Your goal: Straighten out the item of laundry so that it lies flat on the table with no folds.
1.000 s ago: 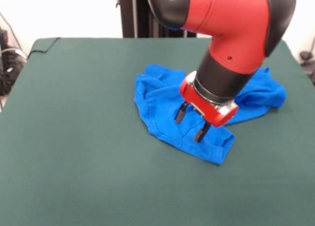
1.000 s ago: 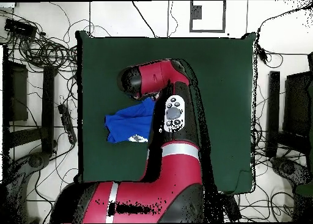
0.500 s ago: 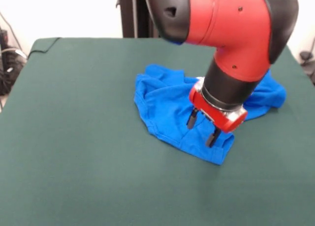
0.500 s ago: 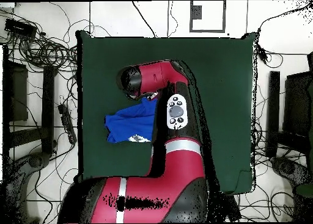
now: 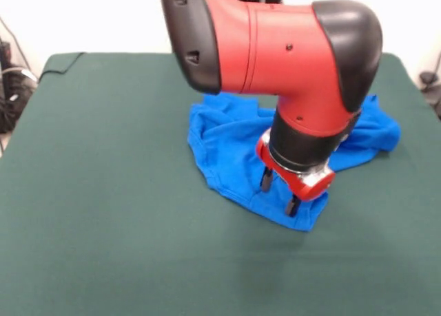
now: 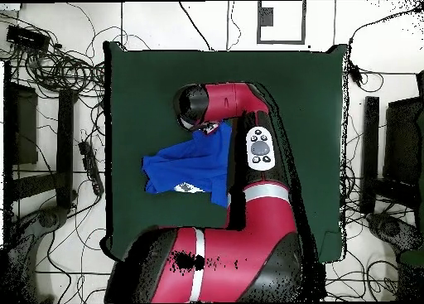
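Since 0.5 s ago the gripper (image 5: pixel 278 193) has shifted a bit toward the shirt's near corner, and the arm's upper link has swung across so its black-capped end now points to the picture's left in front view; overhead, more blue shows beside the arm than before.

T-shirt (image 5: pixel 234 151) lies bunched & wrinkled on the green table (image 5: pixel 103 192), roughly mid-table, nearer the right side in front view. Folds run across it; one lobe sticks out to the right behind the arm, a narrower flap reaches toward the camera. Overhead view: a bit of white print (image 6: pixel 187 187) shows on the shirt's edge nearest the robot's base.

Gripper sits over the near flap, both black fingers (image 5: pixel 265 180) spread apart w/ blue cloth visible between them, tips at or just above the fabric; contact can't be told. Nothing pinched.

Off-table in overhead view: tangled cables (image 6: pixel 58 65) on the floor, left side.
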